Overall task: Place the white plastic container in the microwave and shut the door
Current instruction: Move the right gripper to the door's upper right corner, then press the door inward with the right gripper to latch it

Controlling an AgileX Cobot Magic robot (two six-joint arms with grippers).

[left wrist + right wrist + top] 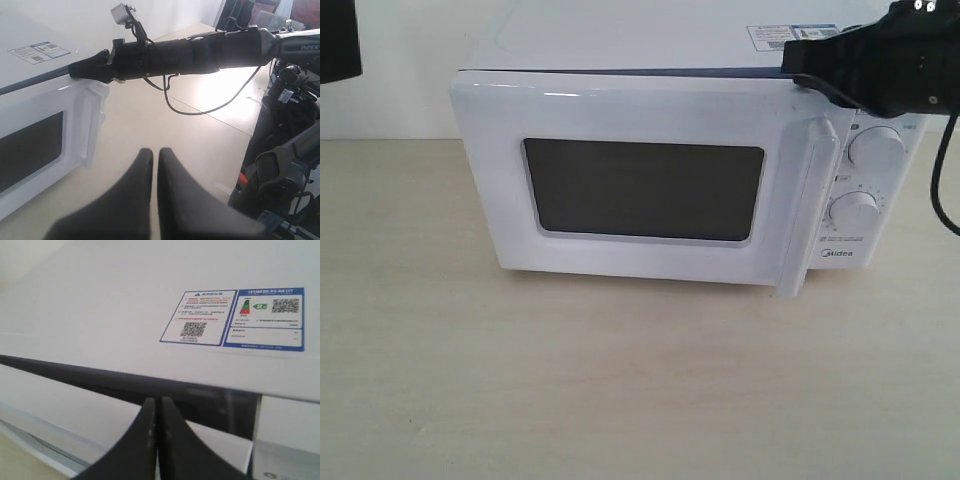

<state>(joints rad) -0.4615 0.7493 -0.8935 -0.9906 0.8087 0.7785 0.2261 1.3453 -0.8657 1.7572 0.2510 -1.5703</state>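
Pale table (620,380), white microwave (620,40), door (640,110) slightly ajar, right gripper (156,400) pinched shut at door's top edge

I count one microwave (620,40), and it stands on one table (620,380). It has one door (620,110), with one dark window (642,190) and one handle (807,205). There are two dials: the upper dial (877,147) and the lower dial (853,211). I see one Midea logo (836,254). On the top are two labels, the triangle label (199,317) and the blue label (265,319), each with one QR code. I count two grippers, the left gripper (155,152) and the right gripper (156,402), each with two fingers.
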